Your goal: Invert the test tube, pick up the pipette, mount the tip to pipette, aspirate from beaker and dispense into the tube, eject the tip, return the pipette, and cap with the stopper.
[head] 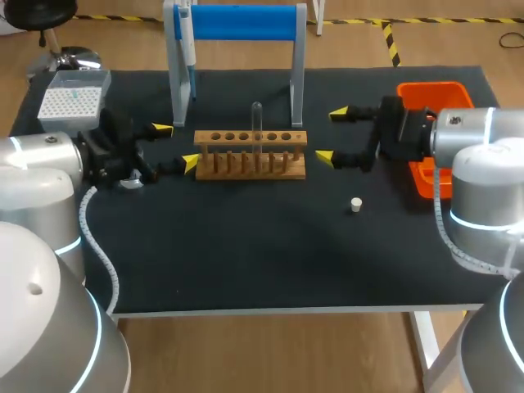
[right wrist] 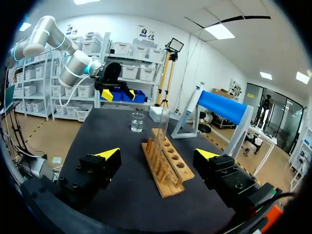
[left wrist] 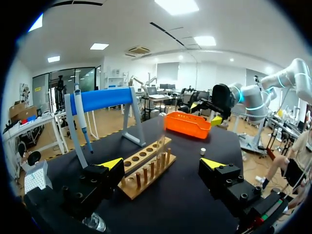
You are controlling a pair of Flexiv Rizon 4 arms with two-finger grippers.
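The test tube (head: 256, 123) stands upright in the wooden rack (head: 250, 155), in a hole right of the middle. We cannot tell which end is up. The rack lies between our two grippers, and both point their fingers at it.

Our left gripper (head: 176, 146) is spread wide and holds nothing. Its yellow tips are just beside the rack's left end, without touching it. Our right gripper (head: 331, 135) is spread just as wide and is also empty, with its tips just beside the rack's right end.

The beaker (right wrist: 137, 122) sits close under the left gripper's body, behind its fingers. The pipette (head: 187, 45) hangs on the left post of the blue-barred stand (head: 241, 23), beyond the rack and ahead of the left gripper. The white tip box (head: 70, 102) is behind that gripper, on the far side of its arm.

The stopper (head: 356, 205) lies on the black table (head: 246, 262), near the right gripper and apart from it, on the side towards us. The orange bin (head: 446, 92) sits behind the right gripper, partly under its arm.
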